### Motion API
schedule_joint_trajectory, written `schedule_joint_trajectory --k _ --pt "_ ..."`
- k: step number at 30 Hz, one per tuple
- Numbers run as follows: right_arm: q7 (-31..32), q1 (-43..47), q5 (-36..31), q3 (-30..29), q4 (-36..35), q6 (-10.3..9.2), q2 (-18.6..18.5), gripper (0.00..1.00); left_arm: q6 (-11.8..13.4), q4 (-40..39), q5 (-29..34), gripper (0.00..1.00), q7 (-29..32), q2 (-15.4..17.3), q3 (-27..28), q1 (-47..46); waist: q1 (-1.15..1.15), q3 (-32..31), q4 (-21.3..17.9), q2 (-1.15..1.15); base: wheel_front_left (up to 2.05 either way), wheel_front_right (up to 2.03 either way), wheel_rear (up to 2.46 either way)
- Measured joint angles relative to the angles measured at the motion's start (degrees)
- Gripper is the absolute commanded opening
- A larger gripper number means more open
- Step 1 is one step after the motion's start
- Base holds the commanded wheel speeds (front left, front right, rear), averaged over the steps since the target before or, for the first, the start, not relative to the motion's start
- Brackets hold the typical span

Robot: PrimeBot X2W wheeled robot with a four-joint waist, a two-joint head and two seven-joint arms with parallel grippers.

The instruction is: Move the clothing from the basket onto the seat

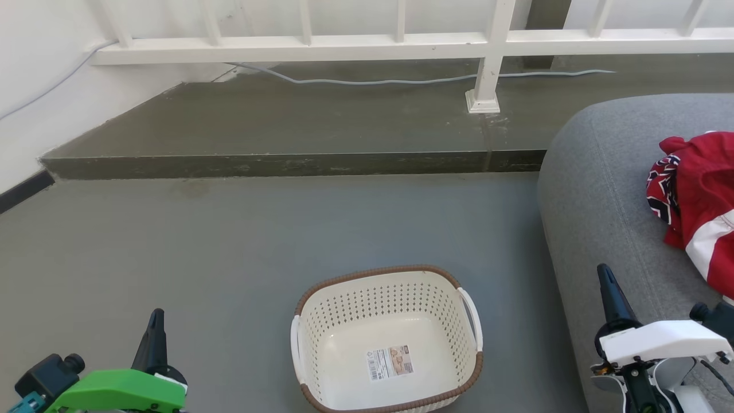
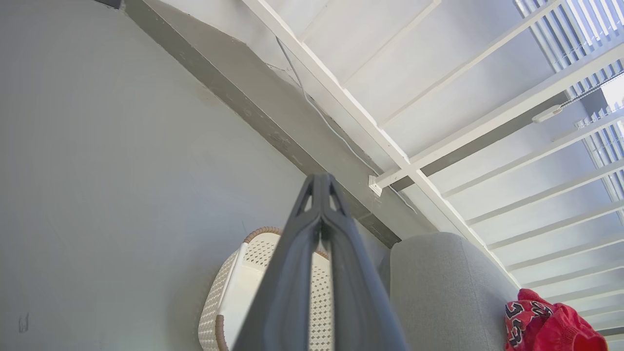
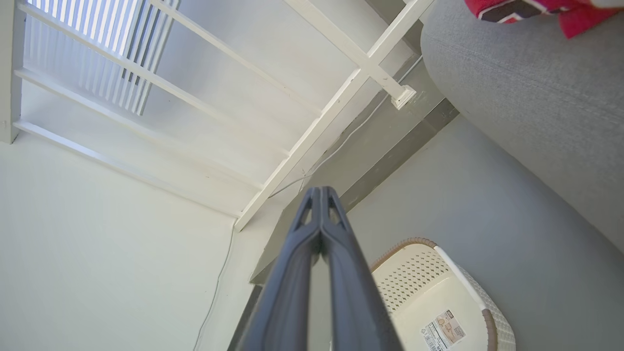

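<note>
ahead in the head view we see a white railing (image 1: 401, 41) and grey cable (image 1: 367, 82) over a raised step (image 1: 275, 123), well beyond open grey floor (image 1: 172, 246). red clothing (image 1: 697, 195) with white stripes lies on the grey seat (image 1: 602, 189) at right; the cream basket (image 1: 378, 298), its labelled bottom bare, stands near the seat's rounded edge. left wrist view: our left end effector (image 2: 319, 184) is pinched together, gripping nothing. right wrist view: our right end effector (image 3: 319, 194) likewise.
</note>
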Motion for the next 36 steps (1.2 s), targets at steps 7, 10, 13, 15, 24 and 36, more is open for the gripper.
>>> schedule_joint_trajectory --k 7,10,13,15,24,36 --pt "0.76 -1.14 5.71 -0.74 1.08 1.01 -0.31 0.0 -1.3 1.31 -5.56 0.0 0.8 0.0 0.63 -1.13 0.0 0.02 -0.25 0.0 0.0 0.0 0.0" --pt "0.94 -1.43 8.03 -1.07 1.64 1.19 -0.4 0.0 -1.52 1.81 -7.67 0.0 1.27 0.0 0.78 -1.2 0.0 0.03 -0.36 0.0 0.0 0.0 0.0" --pt "1.43 -2.04 10.6 -1.36 2.11 1.76 -0.65 0.0 -1.98 2.3 -9.78 0.0 1.76 0.0 0.96 -1.71 0.0 0.04 -0.47 0.0 0.0 0.0 0.0" --pt "1.45 -2.34 12.13 -1.56 2.34 2.01 -0.75 0.0 -2.25 2.64 -11.49 0.0 2.02 0.0 1.19 -2.36 0.0 0.04 -0.54 0.0 0.0 0.0 0.0" --pt "2.53 -3.69 19.45 -2.4 3.87 3.12 -1.05 0.0 -3.75 4.16 -18.07 0.0 3.32 -0.03 2.18 -3.33 0.0 0.07 -0.86 0.0 0.0 0.0 0.0" --pt "3.8 -5.63 29.05 -3.66 5.8 4.76 -1.32 0.0 -5.54 6.43 -27.09 0.0 4.82 -0.27 2.98 -5.39 0.0 0.1 -1.3 0.0 0.0 0.0 0.0"
